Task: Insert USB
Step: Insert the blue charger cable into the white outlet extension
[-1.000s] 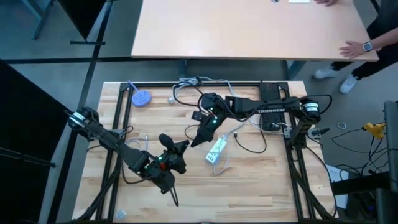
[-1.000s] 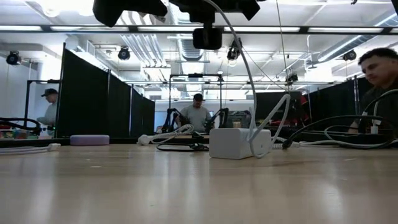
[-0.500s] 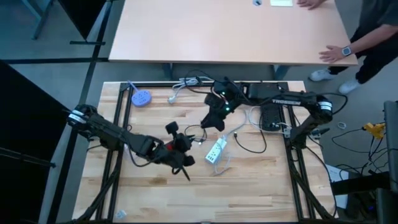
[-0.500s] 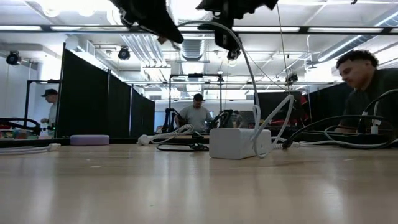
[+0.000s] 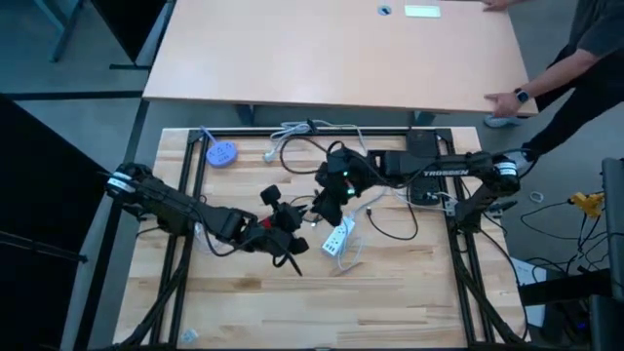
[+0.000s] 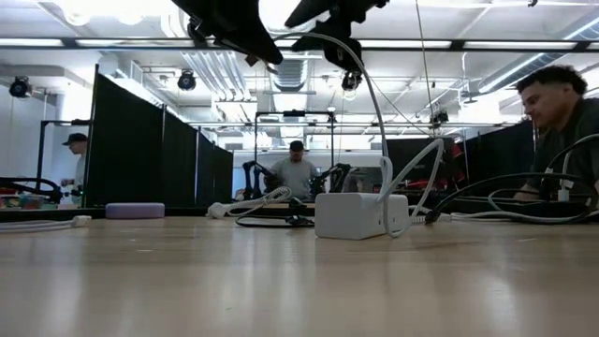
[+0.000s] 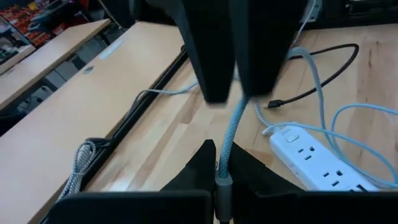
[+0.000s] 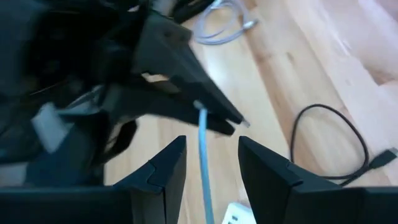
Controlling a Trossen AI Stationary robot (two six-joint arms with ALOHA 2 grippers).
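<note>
1. The braided USB cable (image 7: 229, 134) is pinched in the closed left gripper (image 7: 222, 171), its length running onward to the right gripper (image 8: 208, 158), just above the white power strip (image 5: 338, 237).
2. The right gripper's fingers stand apart, straddling the cable.
3. Compared with a second ago, both grippers have been brought together beside the strip.

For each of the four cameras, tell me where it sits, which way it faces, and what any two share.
High view: overhead, looking straight down; both arms, white power strip.
Low view: table height, looking level into the room; arm parts hang at top.
Left wrist view: on the left arm, past its shut jaws gripping the blue cable.
Right wrist view: on the right arm, its parted jaws around that cable, facing the left gripper.
Shared: every view shows the power strip.
</note>
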